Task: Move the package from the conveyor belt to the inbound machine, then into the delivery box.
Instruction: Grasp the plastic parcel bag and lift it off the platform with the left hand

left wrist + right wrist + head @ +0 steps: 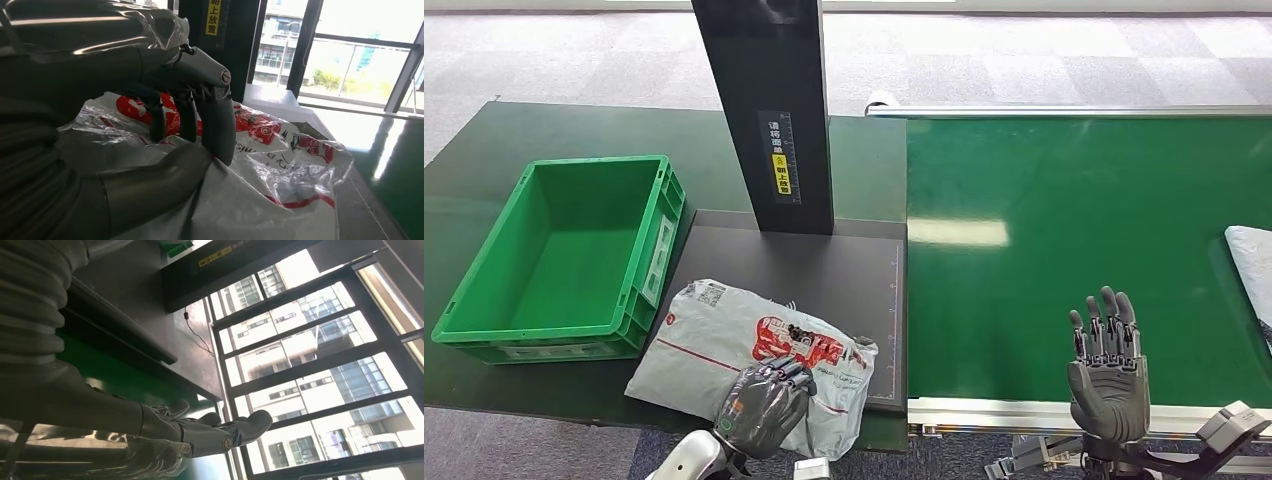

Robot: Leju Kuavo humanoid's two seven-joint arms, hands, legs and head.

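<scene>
the grey plastic mailer package with red print [754, 350] lay on the black flat platform of the inbound machine [824, 275], overhanging its near edge. the left hand [762, 405] gripped it, fingers [217, 127] closed on the wrapping. the right hand [1108, 372] hovered over the green conveyor belt [1044, 250], fingers straight and apart, holding nothing. the green plastic delivery box [649, 245] stood beside the platform.

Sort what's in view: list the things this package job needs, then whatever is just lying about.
Needed:
grey plastic mailer package with red print
left hand, gripping it
black inbound machine platform
green plastic delivery box
green conveyor belt

Lying about:
white parcel at belt's right edge
right hand, open, idle
</scene>
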